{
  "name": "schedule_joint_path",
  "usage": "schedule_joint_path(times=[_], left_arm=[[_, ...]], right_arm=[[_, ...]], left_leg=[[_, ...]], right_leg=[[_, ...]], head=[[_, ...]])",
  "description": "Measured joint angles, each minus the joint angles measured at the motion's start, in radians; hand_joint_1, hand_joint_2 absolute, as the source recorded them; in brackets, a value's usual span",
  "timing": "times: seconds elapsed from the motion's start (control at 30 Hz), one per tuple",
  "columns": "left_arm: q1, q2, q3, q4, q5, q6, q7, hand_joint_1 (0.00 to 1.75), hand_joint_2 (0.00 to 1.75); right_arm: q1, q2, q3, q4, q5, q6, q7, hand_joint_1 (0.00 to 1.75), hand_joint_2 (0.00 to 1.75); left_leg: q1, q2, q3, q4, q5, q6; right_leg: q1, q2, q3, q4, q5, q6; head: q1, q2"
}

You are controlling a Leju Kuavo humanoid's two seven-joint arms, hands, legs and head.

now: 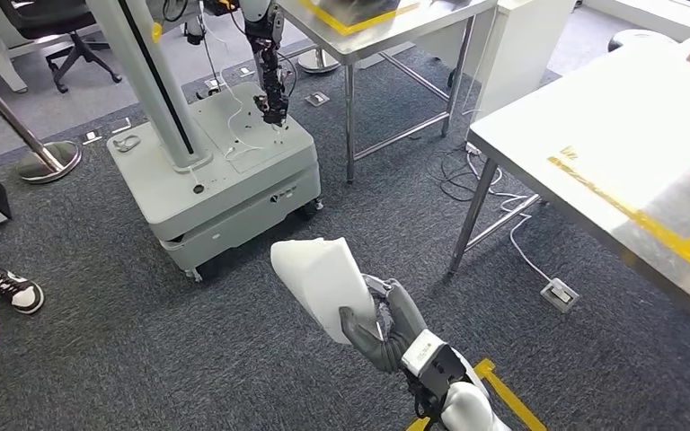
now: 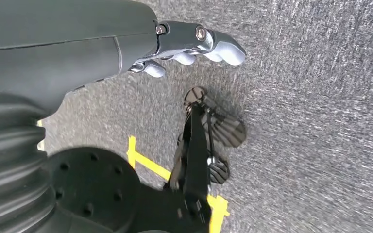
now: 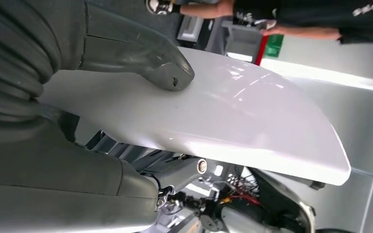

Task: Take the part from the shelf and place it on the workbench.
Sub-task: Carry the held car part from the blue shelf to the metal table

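Note:
My right hand (image 1: 386,323) grips a white curved plastic part (image 1: 322,280), held up over the grey carpet in the lower middle of the head view. In the right wrist view the thumb (image 3: 141,56) presses on top of the part (image 3: 233,121) and darker fingers lie beneath it. The workbench (image 1: 611,135), a steel-topped table with yellow tape lines, stands to the right. My left hand (image 2: 184,46) hangs over the carpet, fingers nearly straight and holding nothing.
A grey wheeled robot base (image 1: 225,171) with a dark arm (image 1: 268,67) stands ahead on the left. A second steel table (image 1: 386,27) is behind it. Cables and a floor socket (image 1: 559,294) lie under the workbench. A person's shoe (image 1: 13,289) is at far left.

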Motion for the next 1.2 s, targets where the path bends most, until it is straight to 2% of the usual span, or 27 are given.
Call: schedule_joint_path(times=[0.03,0.07,0.1,0.17,0.23,0.3,0.33,0.37,0.4,0.47,0.5,0.53,0.57,0.63,0.67,0.7,0.73,0.8,0.83,0.9,0.97,1.0,1.03,1.07,1.1,1.13,1.2], left_arm=[[0.001,-0.001,0.0,0.0,-0.004,0.0,0.003,0.0,1.75],[0.0,-0.002,0.0,0.001,-0.01,-0.001,0.008,0.0,1.75],[-0.001,-0.003,0.0,0.001,-0.019,0.0,0.017,0.0,1.75],[-0.003,-0.005,-0.002,0.002,-0.041,0.0,0.041,0.0,1.75],[-0.004,-0.007,-0.007,0.002,-0.062,0.001,0.064,0.0,1.75],[-0.006,-0.012,-0.013,0.003,-0.074,0.001,0.077,0.0,1.75],[-0.009,-0.014,-0.017,0.003,-0.078,0.001,0.08,0.0,1.75],[-0.012,-0.017,-0.021,0.003,-0.082,0.001,0.083,0.0,1.75],[-0.016,-0.02,-0.025,0.004,-0.086,0.0,0.086,0.0,1.75],[-0.021,-0.022,-0.033,0.004,-0.1,-0.003,0.094,0.0,1.75],[-0.024,-0.024,-0.039,0.004,-0.11,-0.003,0.101,0.0,1.75],[-0.027,-0.025,-0.046,0.004,-0.122,-0.003,0.109,0.0,1.75],[-0.033,-0.027,-0.054,0.004,-0.133,-0.002,0.117,0.0,1.75],[-0.048,-0.03,-0.069,0.004,-0.145,0.0,0.126,0.0,1.75],[-0.057,-0.031,-0.075,0.004,-0.147,0.0,0.128,0.0,1.75],[-0.065,-0.032,-0.08,0.004,-0.147,0.0,0.129,0.0,1.75],[-0.073,-0.031,-0.083,0.004,-0.147,0.0,0.129,0.0,1.75],[-0.088,-0.031,-0.085,0.004,-0.141,0.0,0.128,0.0,1.75],[-0.095,-0.031,-0.086,0.004,-0.135,0.0,0.125,0.0,1.75],[-0.105,-0.03,-0.086,0.004,-0.117,0.0,0.114,0.0,1.75],[-0.108,-0.031,-0.086,0.004,-0.104,-0.001,0.103,0.0,1.75],[-0.107,-0.031,-0.085,0.004,-0.101,-0.002,0.1,0.0,1.75],[-0.104,-0.031,-0.085,0.005,-0.1,-0.002,0.098,0.0,1.75],[-0.102,-0.032,-0.085,0.005,-0.099,-0.002,0.096,0.0,1.75],[-0.099,-0.033,-0.085,0.006,-0.097,-0.002,0.096,0.0,1.75],[-0.097,-0.034,-0.084,0.006,-0.094,-0.002,0.096,0.0,1.75],[-0.091,-0.038,-0.082,0.006,-0.086,-0.002,0.097,0.0,1.75]], right_arm=[[-0.014,0.0,0.008,0.01,-0.003,0.009,-0.004,1.75,1.75],[-0.026,0.0,0.015,0.017,-0.006,0.015,-0.003,1.75,1.75],[-0.037,0.0,0.02,0.021,-0.008,0.017,0.003,1.75,1.75],[-0.051,-0.001,0.026,0.018,-0.012,0.011,0.027,1.75,1.75],[-0.058,-0.005,0.025,0.002,-0.009,0.0,0.051,1.75,1.75],[-0.064,-0.013,0.022,-0.016,0.004,-0.011,0.068,1.75,1.75],[-0.068,-0.018,0.02,-0.024,0.009,-0.015,0.072,1.75,1.75],[-0.075,-0.023,0.017,-0.032,0.015,-0.017,0.074,1.75,1.75],[-0.084,-0.027,0.016,-0.039,0.022,-0.018,0.075,1.75,1.75],[-0.107,-0.034,0.015,-0.05,0.047,-0.019,0.081,1.75,1.75],[-0.118,-0.036,0.015,-0.054,0.067,-0.021,0.089,1.75,1.75],[-0.127,-0.037,0.017,-0.057,0.09,-0.023,0.1,1.75,1.75],[-0.139,-0.038,0.019,-0.059,0.113,-0.025,0.114,1.75,1.75],[-0.168,-0.038,0.025,-0.063,0.144,-0.026,0.134,1.75,1.75],[-0.185,-0.036,0.028,-0.066,0.15,-0.023,0.142,1.75,1.75],[-0.202,-0.035,0.031,-0.069,0.153,-0.019,0.147,1.75,1.75],[-0.22,-0.032,0.033,-0.07,0.152,-0.012,0.15,1.75,1.75],[-0.258,-0.027,0.038,-0.061,0.142,0.007,0.148,1.75,1.75],[-0.279,-0.023,0.04,-0.052,0.133,0.018,0.145,1.75,1.75],[-0.325,-0.012,0.046,-0.024,0.116,0.037,0.137,1.75,1.75],[-0.368,-0.001,0.053,0.005,0.112,0.047,0.13,1.75,1.75],[-0.383,0.003,0.057,0.016,0.114,0.049,0.127,1.75,1.75],[-0.393,0.005,0.06,0.024,0.118,0.049,0.126,1.75,1.75],[-0.401,0.006,0.062,0.03,0.121,0.048,0.125,1.75,1.75],[-0.409,0.008,0.063,0.034,0.123,0.046,0.125,1.75,1.75],[-0.417,0.01,0.064,0.036,0.126,0.042,0.125,1.75,1.75],[-0.433,0.012,0.064,0.034,0.132,0.032,0.13,1.75,1.75]], left_leg=[[0.0,-0.001,-0.009,0.014,0.008,0.001],[0.0,-0.004,0.0,-0.01,0.035,0.003],[0.001,-0.011,0.022,-0.063,0.072,0.005],[0.002,-0.049,0.075,-0.186,0.127,0.012],[0.001,-0.075,0.097,-0.238,0.136,0.016],[-0.001,-0.06,0.098,-0.243,0.14,0.026],[-0.001,-0.05,0.099,-0.248,0.144,0.034],[0.0,-0.039,0.099,-0.252,0.148,0.041],[0.001,-0.028,0.099,-0.256,0.151,0.047],[-0.002,-0.003,0.096,-0.256,0.151,0.053],[-0.004,0.01,0.095,-0.254,0.15,0.054],[-0.004,0.022,0.094,-0.253,0.15,0.055],[-0.005,0.033,0.094,-0.251,0.149,0.055],[-0.005,0.051,0.094,-0.246,0.147,0.053],[-0.008,0.058,0.093,-0.242,0.144,0.049],[-0.01,0.064,0.092,-0.239,0.142,0.045],[-0.012,0.069,0.091,-0.238,0.141,0.04],[-0.012,0.081,0.091,-0.239,0.142,0.03],[-0.011,0.078,0.09,-0.236,0.14,0.024],[-0.007,0.044,0.066,-0.188,0.108,0.011],[-0.003,0.006,0.008,-0.066,0.048,0.002],[-0.001,0.001,-0.023,-0.005,0.026,-0.001],[-0.001,-0.001,-0.041,0.031,0.022,-0.002],[0.0,-0.002,-0.043,0.03,0.038,-0.002],[0.0,-0.005,-0.026,-0.012,0.071,-0.001],[0.002,-0.014,0.004,-0.08,0.11,0.0],[0.004,-0.047,0.057,-0.198,0.153,0.004]], right_leg=[[0.0,0.01,0.0,0.001,0.0,0.0],[0.0,0.019,0.0,0.002,0.0,0.0],[0.0,0.028,0.001,0.003,0.0,0.001],[0.0,0.044,-0.001,0.007,0.001,0.007],[-0.001,0.059,-0.009,0.008,0.005,0.02],[-0.004,0.076,-0.016,0.004,0.012,0.035],[-0.004,0.072,-0.02,0.009,0.01,0.04],[-0.003,0.056,-0.03,0.029,-0.004,0.043],[-0.001,0.035,-0.05,0.071,-0.029,0.045],[0.001,-0.001,-0.112,0.205,-0.095,0.048],[0.001,-0.007,-0.139,0.264,-0.116,0.05],[0.001,-0.011,-0.152,0.296,-0.12,0.051],[0.0,-0.014,-0.144,0.285,-0.105,0.052],[0.001,-0.038,-0.07,0.154,-0.045,0.049],[0.003,-0.053,-0.032,0.084,-0.022,0.045],[0.005,-0.063,-0.007,0.036,-0.01,0.041],[0.007,-0.068,0.002,0.015,-0.008,0.036],[0.009,-0.052,-0.002,0.011,-0.004,0.025],[0.008,-0.045,-0.003,0.007,0.001,0.019],[0.003,-0.032,-0.003,-0.001,0.01,0.007],[0.0,-0.017,-0.006,-0.003,0.013,0.002],[0.0,-0.009,-0.007,-0.003,0.014,0.002],[0.0,0.0,-0.008,-0.002,0.014,0.002],[0.0,0.009,-0.008,0.0,0.014,0.002],[0.0,0.018,-0.008,0.001,0.014,0.003],[-0.001,0.027,-0.008,0.004,0.013,0.005],[-0.001,0.044,-0.012,0.009,0.012,0.015]], head=[[0.0,0.0],[0.0,0.0],[0.0,0.0],[0.0,0.0],[0.0,0.0],[0.0,0.0],[0.0,0.0],[0.001,0.0],[0.002,0.0],[0.003,0.0],[0.003,0.0],[0.003,0.0],[0.003,0.0],[0.003,0.0],[0.002,0.0],[0.002,0.0],[0.002,0.0],[0.002,0.0],[0.002,0.0],[0.0,0.0],[-0.002,0.0],[-0.003,0.0],[-0.003,0.0],[-0.003,0.0],[-0.003,0.0],[-0.003,0.0],[-0.004,0.0]])
